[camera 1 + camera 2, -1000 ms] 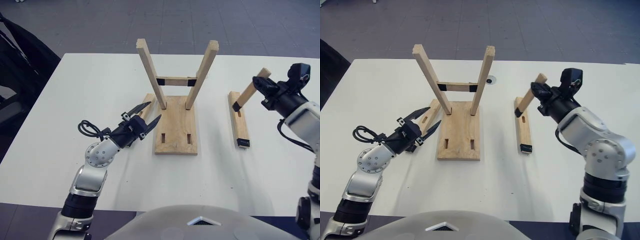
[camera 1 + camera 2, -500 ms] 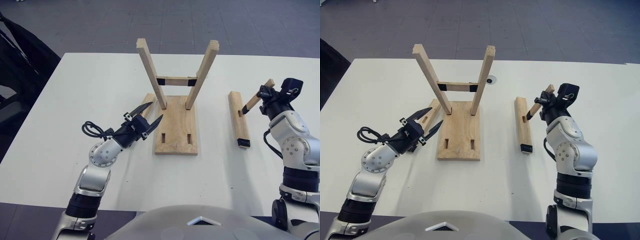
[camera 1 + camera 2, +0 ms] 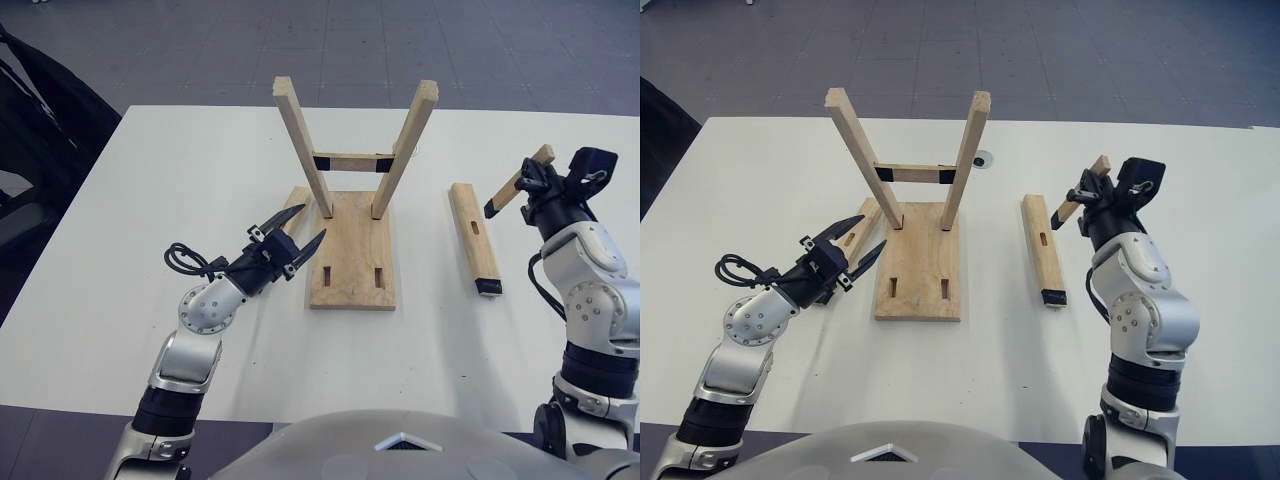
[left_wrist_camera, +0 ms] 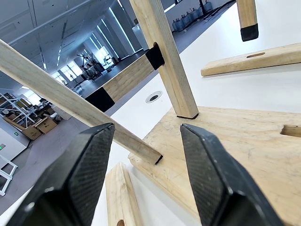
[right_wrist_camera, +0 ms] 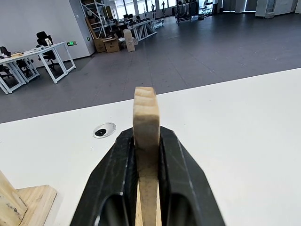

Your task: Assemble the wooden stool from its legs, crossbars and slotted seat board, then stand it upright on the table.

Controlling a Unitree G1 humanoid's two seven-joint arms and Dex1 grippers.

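- My right gripper (image 3: 536, 186), at the right of the frame, is pinching a short pale wooden crossbar with a black-tipped lower end (image 3: 516, 183). It holds the bar in the air above the white surface (image 3: 180, 170), with both fingers flat on the bar's broad faces.
- My left gripper (image 3: 308, 221), left of centre, is partly open and holds nothing. It sits just beside the left edge of the flat slotted wooden seat board (image 3: 350, 270).
- The board lies at the centre of the frame. Two long wooden legs (image 3: 303, 148) stand tilted in its far slots, joined by a fitted crossbar (image 3: 350, 162); the two near slots are open.
- A loose slotted leg (image 3: 473, 248) lies flat between the board and my right gripper. Another loose leg (image 3: 293, 203) lies just left of the board.
- I judge the parts to be light, stiff, dry bare wood that should grip well.
- I would take each loose leg mid-length, clear of its slot, across the broad faces.
- The standing pair looks top-heavy and may rock out of its slots if bumped.
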